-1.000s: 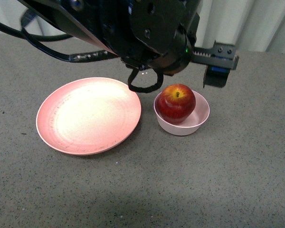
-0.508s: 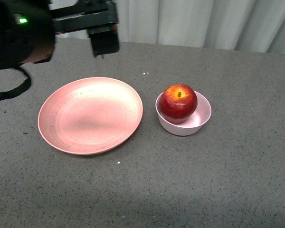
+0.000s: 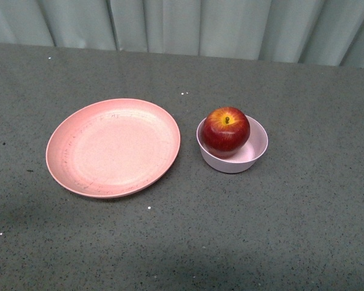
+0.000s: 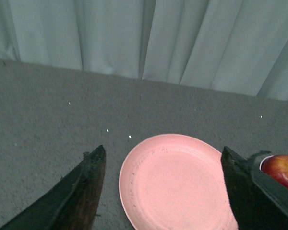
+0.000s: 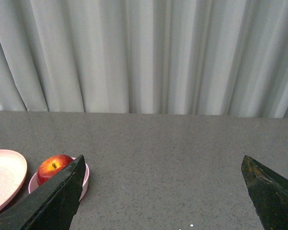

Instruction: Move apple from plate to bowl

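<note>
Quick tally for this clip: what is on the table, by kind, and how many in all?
apple: 1 (sitting in the bowl)
bowl: 1
plate: 1 (nothing on it)
Total: 3

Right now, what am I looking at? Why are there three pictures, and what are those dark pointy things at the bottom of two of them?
These come from a robot with two arms. One camera sits on its body and looks down at a gray table. There you see a wide pink plate with nothing on it, and beside it a small bowl with a red apple sitting inside. The other two cameras ride on the robot's wrists. The dark pointy things are fingers of the left gripper and the right gripper. Both are spread open and hold nothing. Behind the table hangs a pale curtain.
</note>
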